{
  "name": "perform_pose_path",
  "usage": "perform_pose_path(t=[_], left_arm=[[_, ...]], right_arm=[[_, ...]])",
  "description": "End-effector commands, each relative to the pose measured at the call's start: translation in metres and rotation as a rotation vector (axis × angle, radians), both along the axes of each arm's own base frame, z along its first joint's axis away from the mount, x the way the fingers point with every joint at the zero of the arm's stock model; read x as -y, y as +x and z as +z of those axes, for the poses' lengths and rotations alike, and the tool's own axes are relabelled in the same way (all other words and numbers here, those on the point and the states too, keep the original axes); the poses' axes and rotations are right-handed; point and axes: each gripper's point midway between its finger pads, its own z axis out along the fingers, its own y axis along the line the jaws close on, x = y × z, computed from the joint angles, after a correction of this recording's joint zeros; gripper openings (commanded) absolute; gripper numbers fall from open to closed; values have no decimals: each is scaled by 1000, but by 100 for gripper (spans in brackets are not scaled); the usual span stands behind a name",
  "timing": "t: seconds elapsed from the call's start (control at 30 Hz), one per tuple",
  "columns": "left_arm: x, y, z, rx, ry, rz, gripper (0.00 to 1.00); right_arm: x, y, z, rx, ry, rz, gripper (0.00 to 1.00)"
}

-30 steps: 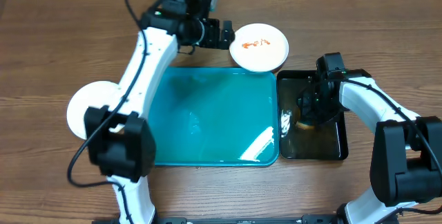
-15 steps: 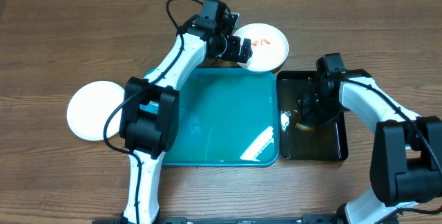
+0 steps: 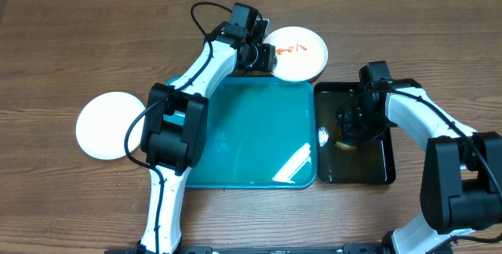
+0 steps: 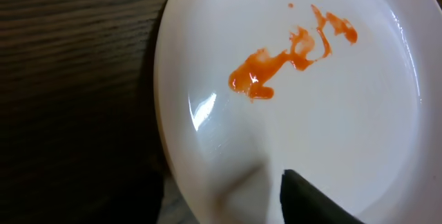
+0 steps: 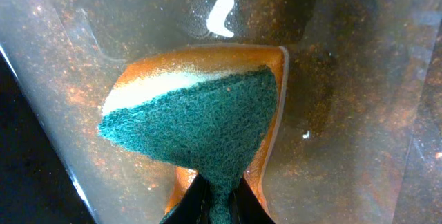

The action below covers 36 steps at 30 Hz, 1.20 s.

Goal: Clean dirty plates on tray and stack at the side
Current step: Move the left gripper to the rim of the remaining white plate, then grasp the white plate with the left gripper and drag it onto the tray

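A white plate [image 3: 302, 54] with an orange-red sauce smear [image 4: 290, 54] lies on the table just beyond the teal tray's [image 3: 243, 128] far right corner. My left gripper [image 3: 263, 56] is open at this plate's left rim. In the left wrist view [image 4: 221, 200] one finger lies over the plate's inside and the other is in the dark outside the rim. A clean white plate [image 3: 106, 125] lies left of the tray. No pale yellow plate shows. My right gripper [image 3: 351, 122] is shut on a green-and-orange sponge [image 5: 200, 124].
The narrow black tray [image 3: 376, 168] stands right of the teal tray and holds murky water [image 5: 345, 113]; the sponge is in it. The left arm reaches over the teal tray's far left corner. The tray itself holds no plates.
My left arm has come down to the smeared plate's left rim. The right arm and the sponge have not moved.
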Motion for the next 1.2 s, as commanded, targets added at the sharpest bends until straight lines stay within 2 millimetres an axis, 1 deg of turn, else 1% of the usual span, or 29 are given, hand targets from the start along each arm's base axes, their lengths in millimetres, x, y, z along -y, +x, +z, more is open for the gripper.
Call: perform_pose_path(t=[0.0, 0.2, 0.3, 0.37, 0.4, 0.47, 0.53, 0.57, 0.7, 0.77, 0.8, 0.93, 1.03, 1.17], left_arm=[[1, 2, -1, -8, 0, 34, 47], [0, -7, -13, -42, 9, 38, 46], [-1, -10, -16, -50, 11, 39, 36], [-1, -9, -15, -54, 7, 44, 32], [-1, -9, -15, -54, 7, 44, 27], [-1, -11, -16, -64, 2, 40, 24], [1, -13, -16, -70, -6, 35, 17], [1, -14, -16, -76, -7, 34, 15], [-3, -22, -20, -110, 10, 35, 12], [-6, -25, -22, -129, 22, 39, 7], [-8, -27, -23, -139, 27, 41, 4], [-25, -30, -26, -181, 40, 71, 4], [-38, -29, -24, -196, 40, 95, 4], [-59, -28, -15, -212, 42, 124, 4]], right_arm=[[2, -16, -9, -55, -8, -6, 7], [2, -16, -9, -57, -8, -6, 7], [2, -16, -9, -57, -8, -5, 7], [2, -16, -9, -57, -8, -6, 7], [2, -16, -9, -57, -8, -5, 7], [2, -16, -9, -57, -8, -5, 7], [2, -16, -9, -57, -8, -5, 7], [2, -16, -9, -57, -8, -5, 7], [2, -16, -9, -57, -8, -5, 7], [2, -16, -9, -57, -8, -5, 7], [2, -16, -9, -57, -8, -5, 7], [2, -16, -9, -57, -8, -5, 7], [2, -16, -9, -57, -8, -5, 7], [2, -16, -9, -57, -8, -5, 7]])
